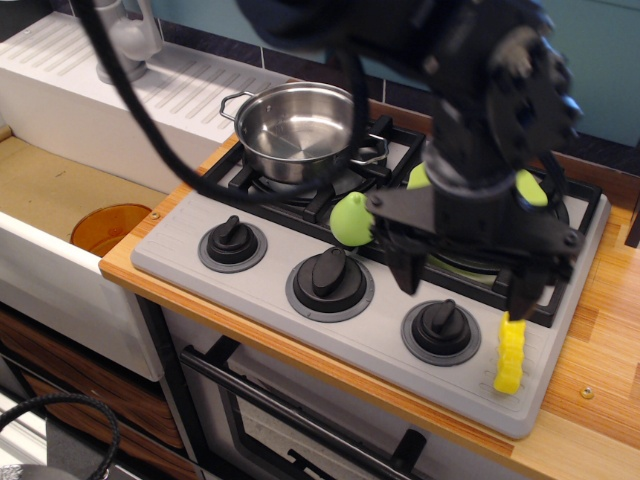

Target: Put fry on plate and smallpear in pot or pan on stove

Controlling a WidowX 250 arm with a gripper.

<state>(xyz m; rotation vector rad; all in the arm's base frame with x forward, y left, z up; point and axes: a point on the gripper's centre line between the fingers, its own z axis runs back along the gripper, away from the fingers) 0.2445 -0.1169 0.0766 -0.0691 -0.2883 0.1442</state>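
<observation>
- observation.image, the only view: the stove (pixel 260 270) is taken as landmark. The pot (pixel 296 122) sits on its rear-left burner, empty as far as the interior shows.
- The smallpear (pixel 350 219) lies at the stove's centre, on the front edge of the grate, just behind the middle knob (pixel 328 277).
- The plate (pixel 470 262) rests on the right burner, largely covered by the arm; only lime-green slivers are seen.
- The fry (pixel 510 353) lies at the stove's front-right corner, just beside the right knob (pixel 441 328).
- The pincer (pixel 465 290) is spread wide and holds nothing. One finger hangs near the middle of the stove front; the other finger's tip is directly over the fry's upper end.
- Risk, as judged: if the pincer descends off-centre, that finger could land on the fry, tip it or push it off the stove's front edge onto the table (pixel 600 380).
- Risk, as judged: closing across the fry's ridged length rather than its width could squeeze it out sideways.
- Hidden: most of the plate. Contact between fingertip and fry cannot be determined. The arm shows motion blur.
</observation>
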